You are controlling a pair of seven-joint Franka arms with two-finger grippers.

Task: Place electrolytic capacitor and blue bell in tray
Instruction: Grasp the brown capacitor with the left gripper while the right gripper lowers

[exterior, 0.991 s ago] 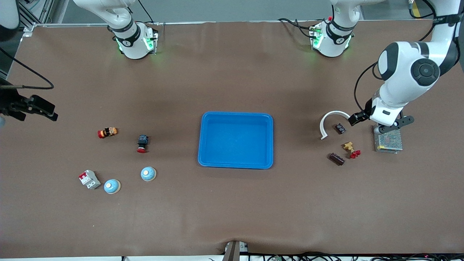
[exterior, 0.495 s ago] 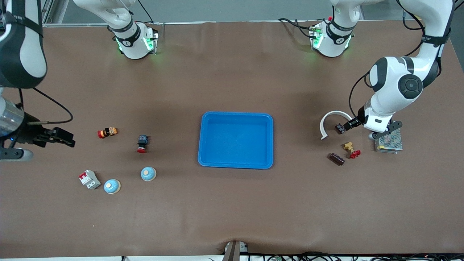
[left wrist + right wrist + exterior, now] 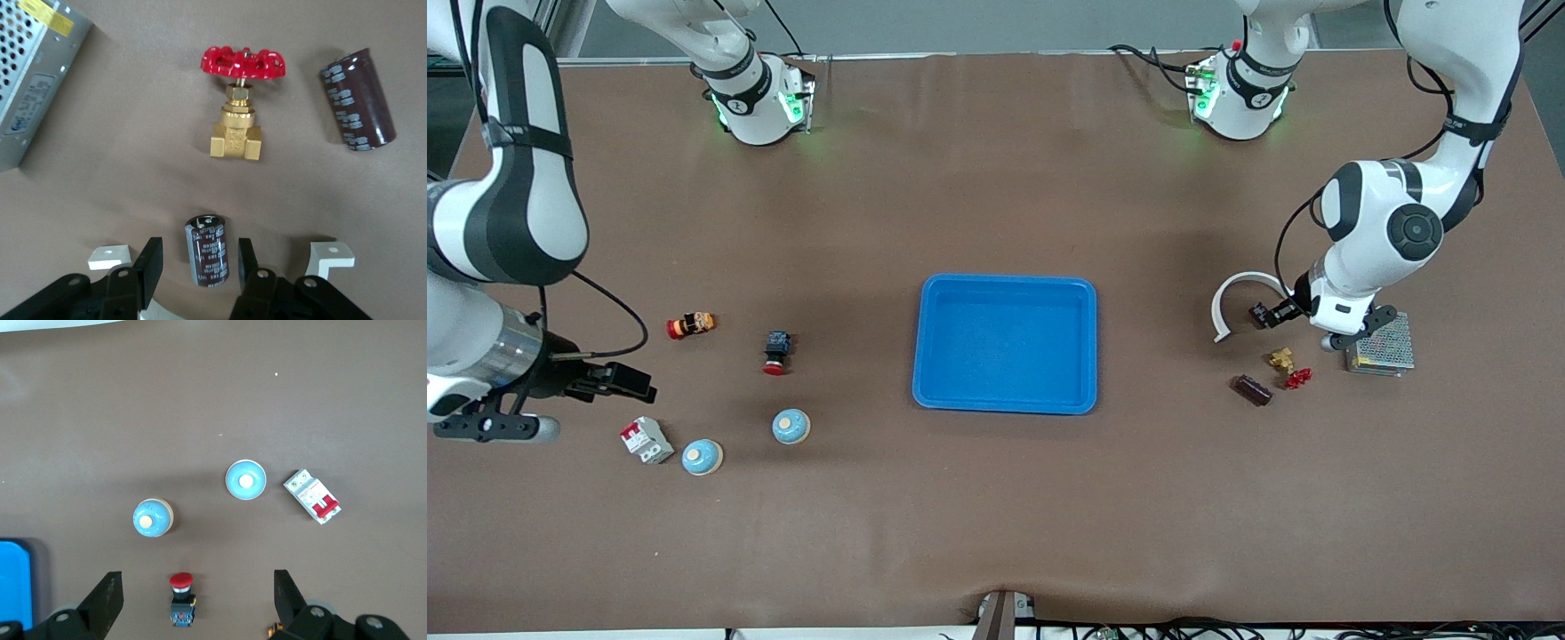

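The blue tray point(image 3: 1005, 398) lies mid-table; its corner shows in the right wrist view point(image 3: 13, 583). Two blue bells point(image 3: 703, 457) point(image 3: 791, 427) sit toward the right arm's end, also in the right wrist view point(image 3: 245, 479) point(image 3: 153, 518). A small electrolytic capacitor point(image 3: 1260, 314) point(image 3: 207, 250) lies inside a white arc point(image 3: 1232, 293). My left gripper point(image 3: 1272, 313) point(image 3: 199, 263) is open, its fingers on either side of that capacitor. A larger capacitor point(image 3: 1251, 389) point(image 3: 357, 99) lies nearer the front camera. My right gripper point(image 3: 630, 381) point(image 3: 197, 600) is open and empty, in the air above the table beside the breaker.
A brass valve with a red handle point(image 3: 1288, 369) point(image 3: 238, 100) and a grey mesh box point(image 3: 1381, 344) point(image 3: 33, 73) lie by the left gripper. A red push button point(image 3: 775, 352) point(image 3: 181, 597), an orange part point(image 3: 690, 324) and a circuit breaker point(image 3: 646, 439) point(image 3: 312, 496) lie near the bells.
My right arm has swung in over the table toward the breaker and bells. My left gripper has shifted toward the small capacitor by the white arc.
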